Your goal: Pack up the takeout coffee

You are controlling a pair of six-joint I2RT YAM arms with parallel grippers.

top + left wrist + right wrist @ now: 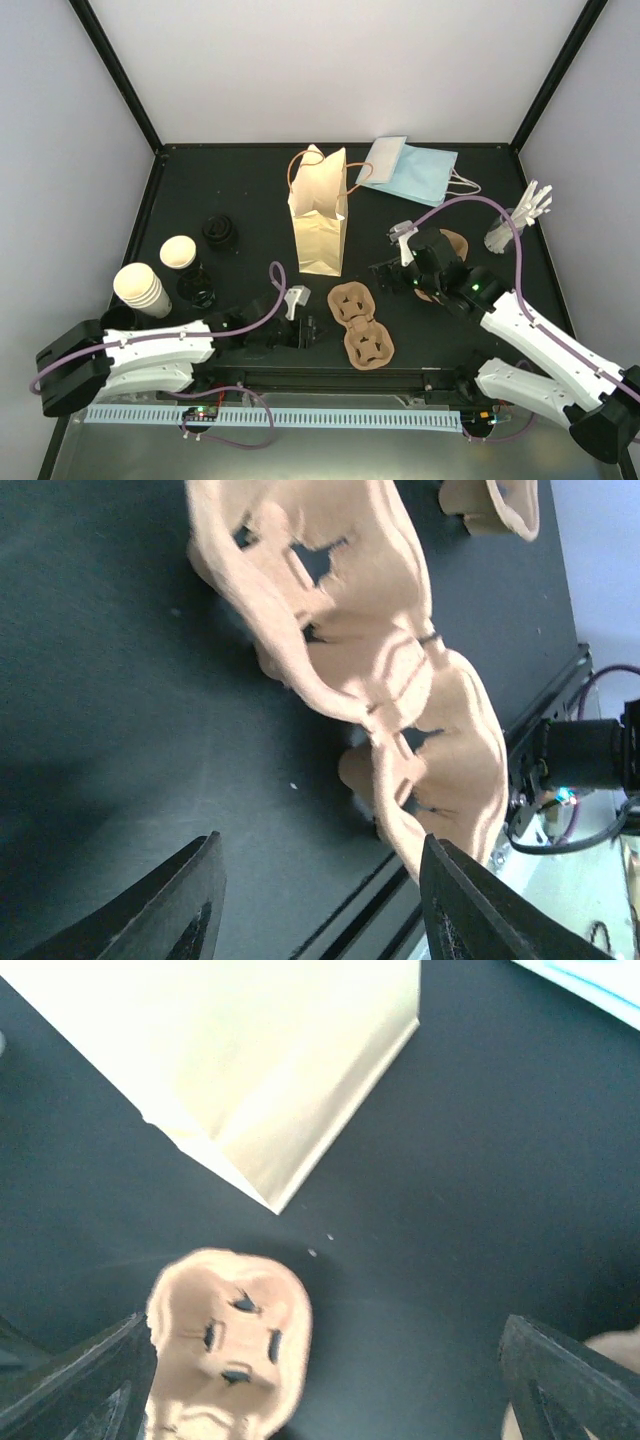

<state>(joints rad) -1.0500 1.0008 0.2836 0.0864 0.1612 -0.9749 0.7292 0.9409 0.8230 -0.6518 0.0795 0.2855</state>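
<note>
table: black, everything sat on it
bag: tan paper, upright mid-table, top open
right gripper: jaws spread really wide, nothing between them and nothing held. It hung over bare table just right of the bag's near corner, with one end of the carrier below it
left gripper: jaws about halfway apart and empty too. It was low by the near edge, just left of the carrier, which lay ahead of the fingertips rather than between them. Couldn't tell if a finger touched it
carrier: brown pulp, flat on the table between the two grippers, near the bag
stack: lidless cream cups, far left
coffee: best I could make out, the small cream cup next to the stack, dark lower down, well apart from both grippers. Couldn't make out a lid
</note>
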